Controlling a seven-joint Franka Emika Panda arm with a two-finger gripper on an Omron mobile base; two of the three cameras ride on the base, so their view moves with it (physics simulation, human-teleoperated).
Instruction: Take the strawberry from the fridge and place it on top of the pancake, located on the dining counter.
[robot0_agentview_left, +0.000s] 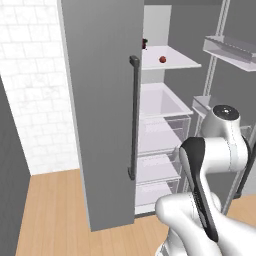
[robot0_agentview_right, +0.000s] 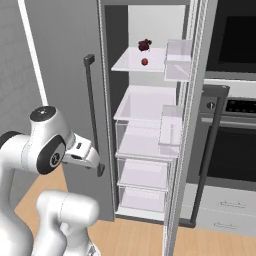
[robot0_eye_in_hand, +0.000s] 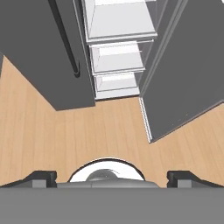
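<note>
Red tiny round strawberry (robot0_agentview_right: 144, 62) near front edge of white top fridge shelf (robot0_agentview_right: 131, 64), high above gripper (robot0_eye_in_hand: 112, 177); fingers spread wide, aimed at floor.

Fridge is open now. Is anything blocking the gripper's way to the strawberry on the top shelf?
Nothing visible blocks it. The strawberry sits in the open on the top shelf with the right fridge door swung wide. A darker red item sits behind it, out of the way. The gripper hangs open, pointing at the floor.
</note>
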